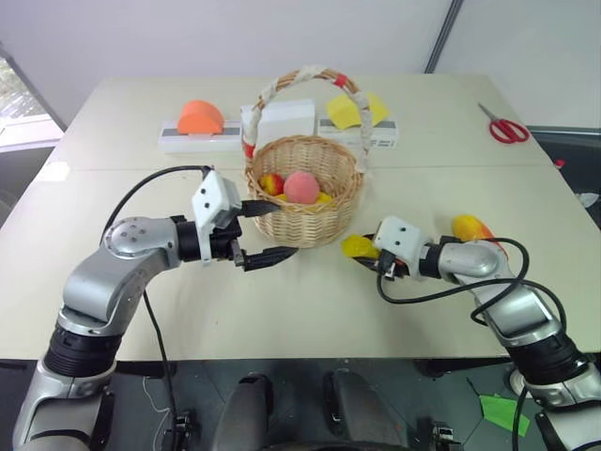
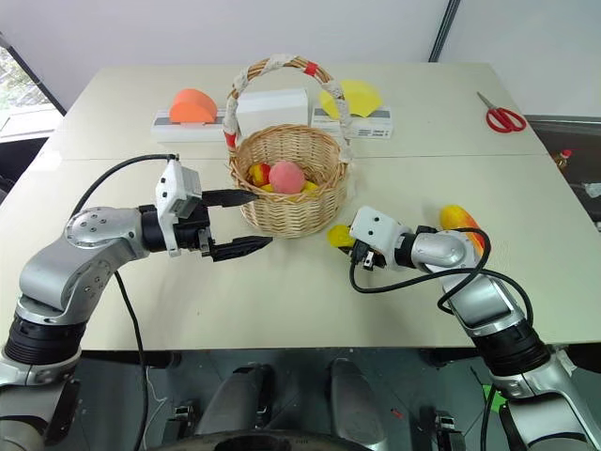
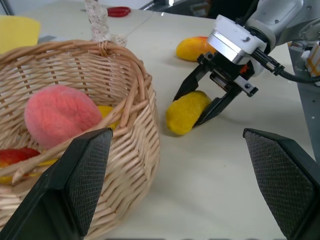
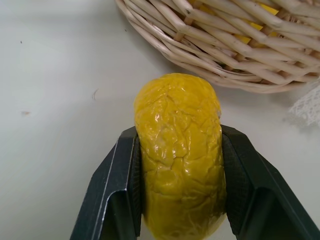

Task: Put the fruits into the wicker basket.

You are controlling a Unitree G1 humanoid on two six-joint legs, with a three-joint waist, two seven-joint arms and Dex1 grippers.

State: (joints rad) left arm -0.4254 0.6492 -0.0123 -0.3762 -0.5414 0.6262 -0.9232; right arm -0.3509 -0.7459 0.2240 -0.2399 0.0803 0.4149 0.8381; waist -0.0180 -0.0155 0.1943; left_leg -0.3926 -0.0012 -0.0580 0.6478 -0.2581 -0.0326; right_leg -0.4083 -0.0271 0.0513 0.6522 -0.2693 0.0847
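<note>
Pinching the lemon (image 4: pixel 180 155), the right gripper (image 1: pixel 368 254) sits at the basket's (image 1: pixel 305 193) four o'clock. Left gripper (image 1: pixel 268 232) gapes empty at eight o'clock.

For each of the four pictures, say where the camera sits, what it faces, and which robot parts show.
Left eye, head: down over table, wicker basket, both arms.
Right eye: same scene, same arms.
Left wrist: past its open fingers at the basket, right gripper.
Right wrist: fingers clamping the lemon.
Shared: lemon, basket.
</note>
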